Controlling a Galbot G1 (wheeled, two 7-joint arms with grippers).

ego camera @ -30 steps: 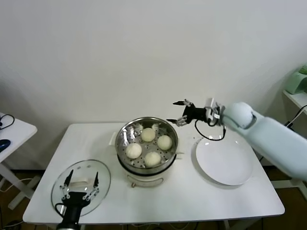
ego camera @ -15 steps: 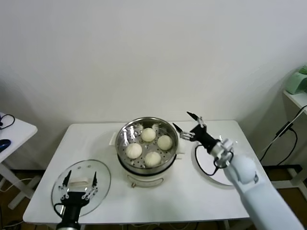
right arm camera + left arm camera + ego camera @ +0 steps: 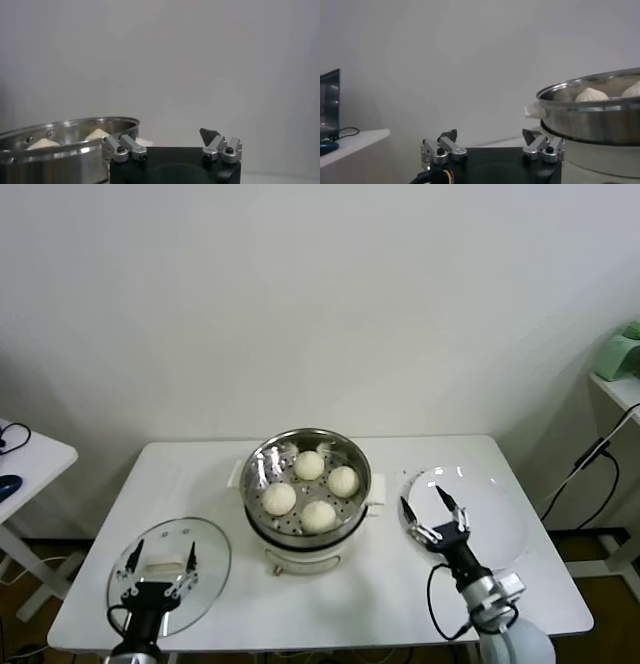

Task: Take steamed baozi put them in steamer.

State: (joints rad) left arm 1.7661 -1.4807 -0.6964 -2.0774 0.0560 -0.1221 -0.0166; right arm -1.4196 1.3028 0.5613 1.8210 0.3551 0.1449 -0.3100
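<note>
All four baozi [image 3: 310,489] are sitting in the steamer [image 3: 262,462] at frame centre, and the plate [image 3: 500,514] at right is showing none, so the task looks unfinished. Right gripper [image 3: 434,514] at lower right and left gripper [image 3: 160,569] at lower left are both spread wide, holding nothing.

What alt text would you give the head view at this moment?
Four steamed baozi sit in the steamer at the middle of a white table. The right gripper, fingers open, hovers over a bare white plate, and the left gripper, also open, is parked over a glass lid.
</note>
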